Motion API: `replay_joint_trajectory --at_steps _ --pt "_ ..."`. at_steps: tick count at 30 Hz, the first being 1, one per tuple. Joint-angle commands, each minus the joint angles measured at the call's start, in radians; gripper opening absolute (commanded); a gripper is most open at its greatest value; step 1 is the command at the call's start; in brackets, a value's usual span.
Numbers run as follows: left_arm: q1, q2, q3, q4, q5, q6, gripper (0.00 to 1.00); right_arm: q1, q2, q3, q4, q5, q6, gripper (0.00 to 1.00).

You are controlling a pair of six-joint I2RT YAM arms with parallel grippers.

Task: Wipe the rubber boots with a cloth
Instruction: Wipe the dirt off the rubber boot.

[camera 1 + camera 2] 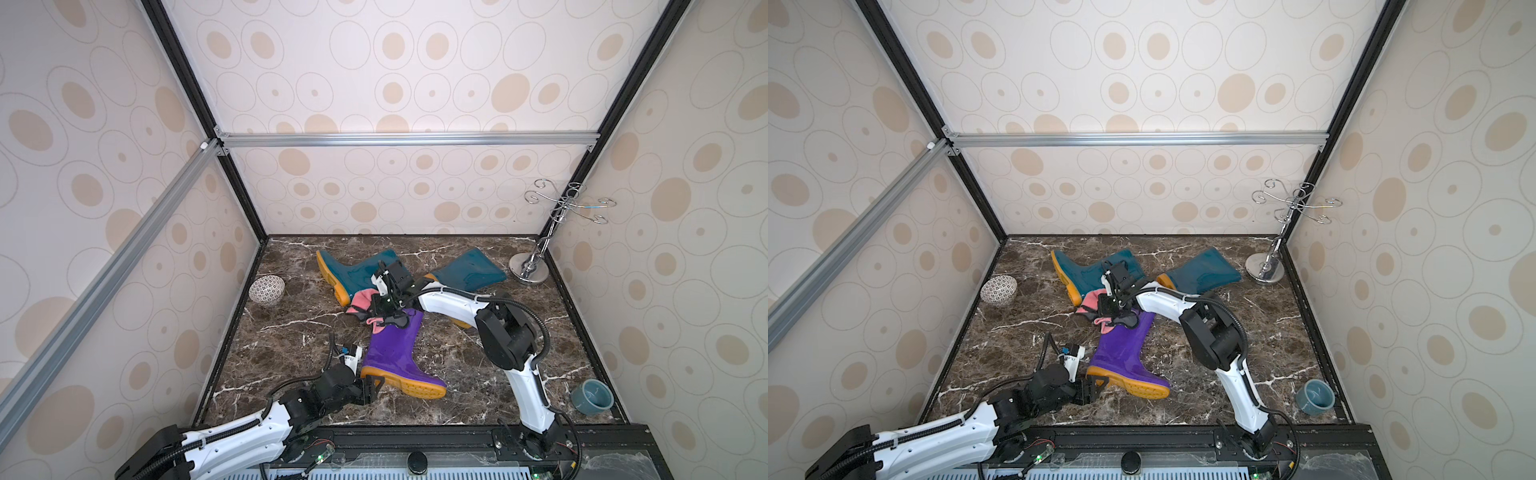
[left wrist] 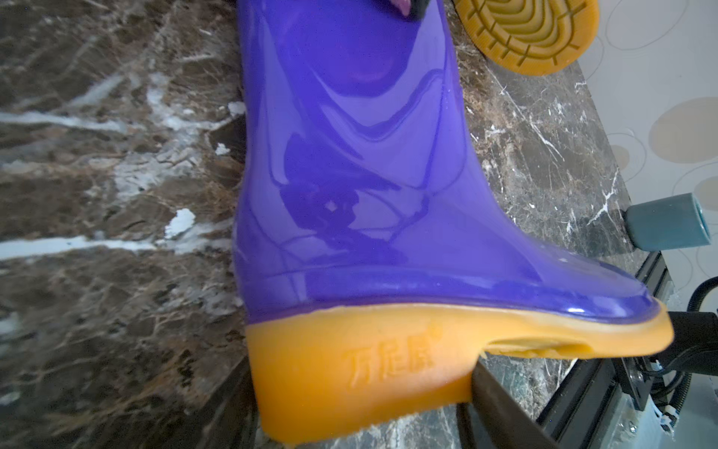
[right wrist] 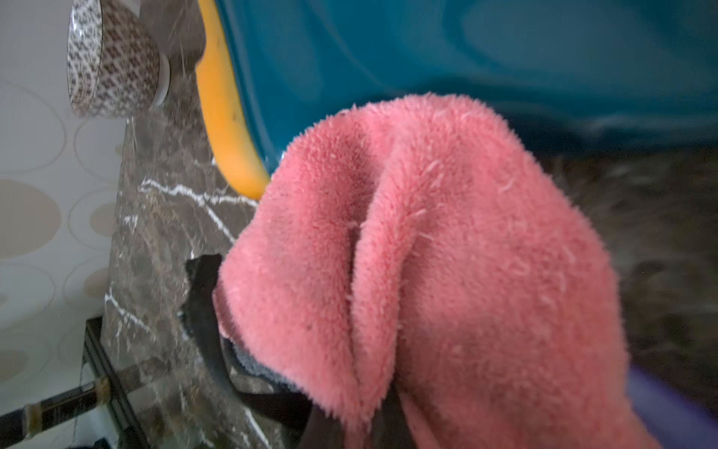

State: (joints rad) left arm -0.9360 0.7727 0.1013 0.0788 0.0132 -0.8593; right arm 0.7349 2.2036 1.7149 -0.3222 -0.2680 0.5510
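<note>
A purple rubber boot [image 1: 390,353] [image 1: 1121,353] [image 2: 349,155] lies on its side mid-table, its orange sole toward the front. My left gripper [image 1: 372,384] [image 1: 1096,384] [image 2: 361,408] is closed on its orange heel, a dark finger [image 2: 501,408] on each side. Two teal rubber boots lie behind it, one at the back left [image 1: 353,270] [image 3: 427,58] and one at the back right [image 1: 469,270]. The pink cloth [image 1: 361,301] [image 1: 1094,301] [image 3: 427,252] hangs bunched from my right gripper [image 1: 384,309] [image 3: 357,427], which is shut on it over the top of the purple boot's shaft.
A patterned bowl [image 1: 267,291] [image 3: 112,58] lies by the left wall. A teal cup [image 1: 592,397] [image 2: 668,221] stands upright at the front right. A chrome hook stand [image 1: 530,266] stands in the back right corner. Walls enclose the marble table [image 1: 291,353].
</note>
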Motion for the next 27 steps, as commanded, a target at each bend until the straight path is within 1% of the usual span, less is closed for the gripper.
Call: replay_joint_trajectory --at_steps 1,3,5,9,14,15,18,19,21,24,27 --pt "-0.001 -0.004 -0.017 -0.065 -0.004 0.029 0.69 -0.03 0.03 0.032 -0.069 0.11 -0.07 0.0" --pt "-0.002 -0.005 -0.017 -0.065 -0.004 0.029 0.69 -0.03 0.024 0.05 -0.101 0.091 -0.093 0.0" --pt "-0.001 -0.006 -0.017 -0.065 -0.006 0.028 0.69 -0.014 -0.01 0.02 -0.1 0.072 -0.107 0.0" --pt "0.001 -0.006 -0.015 -0.067 -0.008 0.029 0.69 0.048 -0.156 -0.19 0.001 0.017 -0.076 0.0" --pt "-0.001 -0.009 -0.018 -0.069 -0.014 0.025 0.69 0.091 -0.323 -0.481 0.142 -0.051 0.03 0.0" --pt "-0.001 -0.006 -0.017 -0.068 -0.013 0.025 0.69 0.097 -0.354 -0.52 0.133 -0.043 0.039 0.0" --pt "-0.001 0.005 -0.011 -0.071 -0.014 0.025 0.69 0.134 -0.449 -0.603 0.051 -0.001 0.001 0.0" --pt "-0.001 0.005 -0.011 -0.074 -0.016 0.026 0.69 0.143 -0.483 -0.639 0.028 -0.007 -0.006 0.0" --pt "-0.001 0.002 -0.011 -0.077 -0.02 0.023 0.69 0.146 -0.542 -0.702 -0.026 -0.01 -0.008 0.0" --pt "-0.001 -0.009 -0.011 -0.085 -0.029 0.017 0.69 0.146 -0.646 -0.801 -0.126 0.04 -0.023 0.0" --pt "-0.001 -0.018 -0.011 -0.092 -0.032 0.016 0.69 0.145 -0.768 -0.884 -0.203 0.064 -0.029 0.0"
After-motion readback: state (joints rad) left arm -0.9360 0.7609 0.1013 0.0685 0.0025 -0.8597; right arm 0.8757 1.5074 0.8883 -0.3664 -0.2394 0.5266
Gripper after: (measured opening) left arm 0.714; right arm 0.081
